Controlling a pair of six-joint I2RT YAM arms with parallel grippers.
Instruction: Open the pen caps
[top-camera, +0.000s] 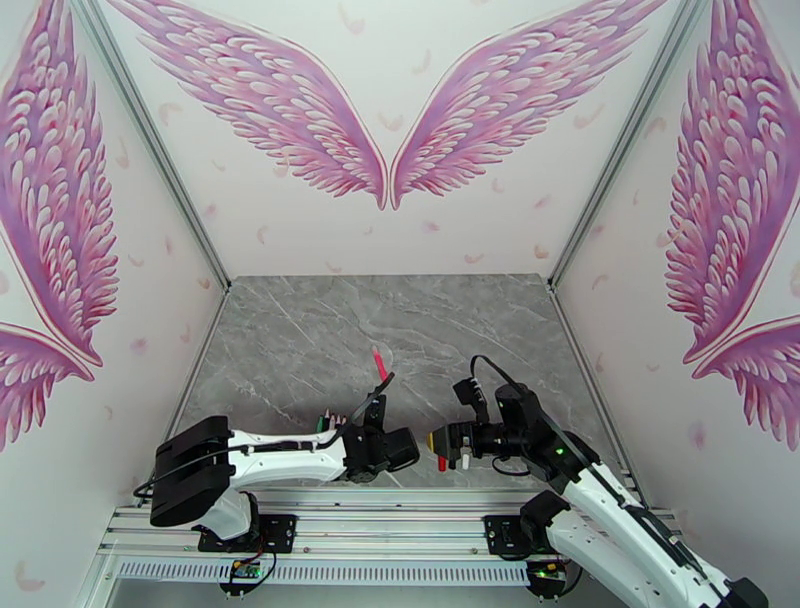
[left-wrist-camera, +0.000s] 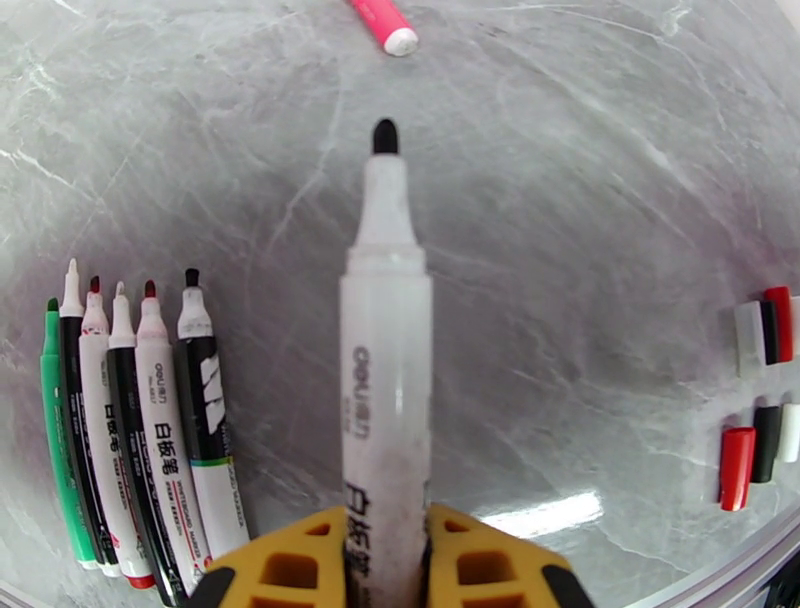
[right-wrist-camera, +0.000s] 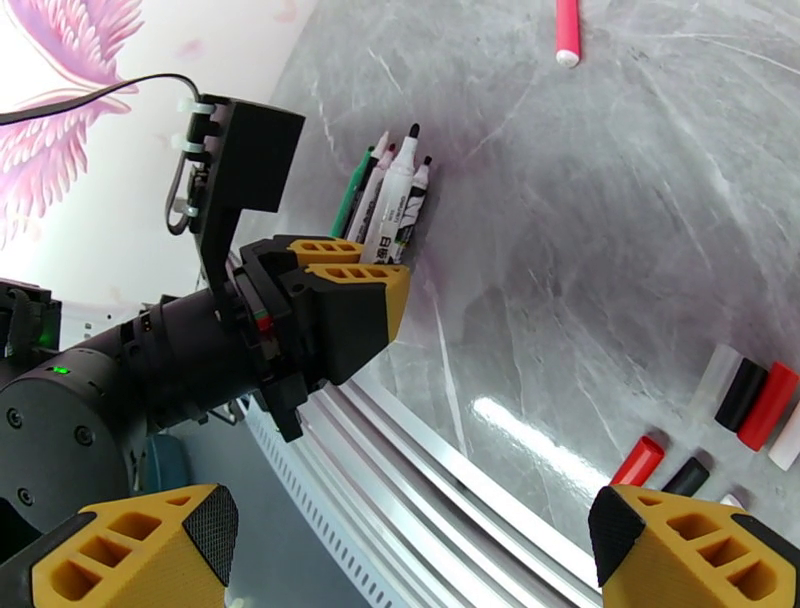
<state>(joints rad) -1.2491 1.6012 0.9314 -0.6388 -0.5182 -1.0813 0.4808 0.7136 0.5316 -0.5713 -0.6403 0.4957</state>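
At your far left on the marble table (top-camera: 300, 330), a row of uncapped pens (left-wrist-camera: 130, 430) lay side by side, touching, tips pointing away from the arm bases. Just right of that row, your left gripper (left-wrist-camera: 385, 570) was clamped on the lower barrel of a black-tipped pen (left-wrist-camera: 385, 330). This pen was already bare of its cap, and its long axis ran straight out from between the yellow fingers toward the far side of the table. Directly beyond that tip, and well apart from it, lay the pink pen (left-wrist-camera: 385, 25). It sat almost in line with the held barrel, with a whitish end turned toward you. Whether that end was a cap or the butt of the barrel, you could not have told from here. That pink pen looked like the one left to do, and it lay nearer your left arm than your right. The held pen would probably need setting down beside the row first, a short move leftward with the barrel parallel to the others. Further right, the loose caps (right-wrist-camera: 745, 395), red, black and whitish, lay clustered near the table's near edge. Your right gripper (right-wrist-camera: 410, 530) hung just beside them with its fingers spread wide and nothing between them.
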